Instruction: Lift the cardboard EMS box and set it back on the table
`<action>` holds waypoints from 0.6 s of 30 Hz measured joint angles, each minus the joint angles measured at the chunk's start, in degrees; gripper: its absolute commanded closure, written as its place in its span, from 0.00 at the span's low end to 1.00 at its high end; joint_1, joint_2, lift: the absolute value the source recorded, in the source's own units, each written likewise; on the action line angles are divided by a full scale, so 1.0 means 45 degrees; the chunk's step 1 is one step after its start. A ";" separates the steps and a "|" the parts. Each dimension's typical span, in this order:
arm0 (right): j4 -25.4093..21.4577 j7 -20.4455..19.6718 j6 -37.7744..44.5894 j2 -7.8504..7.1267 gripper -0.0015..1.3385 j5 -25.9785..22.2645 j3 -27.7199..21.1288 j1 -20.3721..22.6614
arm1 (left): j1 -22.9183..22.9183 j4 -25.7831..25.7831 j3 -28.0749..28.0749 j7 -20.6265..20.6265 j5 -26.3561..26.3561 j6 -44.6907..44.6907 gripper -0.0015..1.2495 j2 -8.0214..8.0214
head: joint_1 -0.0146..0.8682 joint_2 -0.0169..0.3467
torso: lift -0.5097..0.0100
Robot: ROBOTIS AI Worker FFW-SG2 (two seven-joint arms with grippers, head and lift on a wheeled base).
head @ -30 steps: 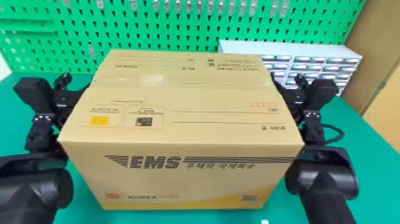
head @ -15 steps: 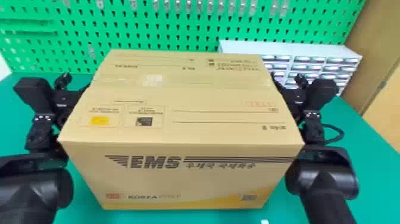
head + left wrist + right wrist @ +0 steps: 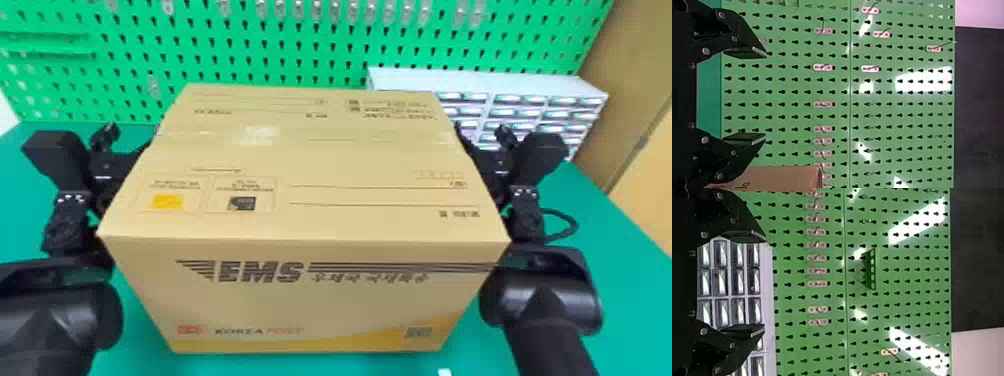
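The cardboard EMS box (image 3: 300, 295) stands upright between the two arms, its taped top and printed front showing. At its left side is my left gripper (image 3: 117, 165), partly hidden behind the box edge. My right gripper (image 3: 482, 162) is in the matching place at the right side. In the left wrist view the left gripper (image 3: 764, 96) is open with nothing between its fingers, the box (image 3: 785, 177) lying beyond one finger. The right wrist view has the right gripper (image 3: 764, 284) open too, also holding nothing. Whether the box's underside touches the table is hidden.
Green table top (image 3: 600, 215) surrounds the box. Behind it stand a green pegboard (image 3: 310, 55) with hooks and, at the back right, a white drawer cabinet (image 3: 530, 110). A black cable (image 3: 567, 225) loops beside the right arm.
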 measured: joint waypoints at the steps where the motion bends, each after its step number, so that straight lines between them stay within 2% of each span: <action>1: 0.0036 0.0001 0.0000 0.0009 0.34 0.0012 -0.0031 0.0002 | 0.0011 0.0001 0.0002 0.0001 0.0001 0.0017 0.40 0.0000 | 0.78 0.00 | 0.80; 18: 0.0495 0.0006 0.0073 0.0031 0.35 0.0033 -0.0287 0.0348 | 0.0348 0.0459 -0.0035 0.0099 0.0131 0.0075 0.40 -0.0005 | 0.78 0.00 | 0.80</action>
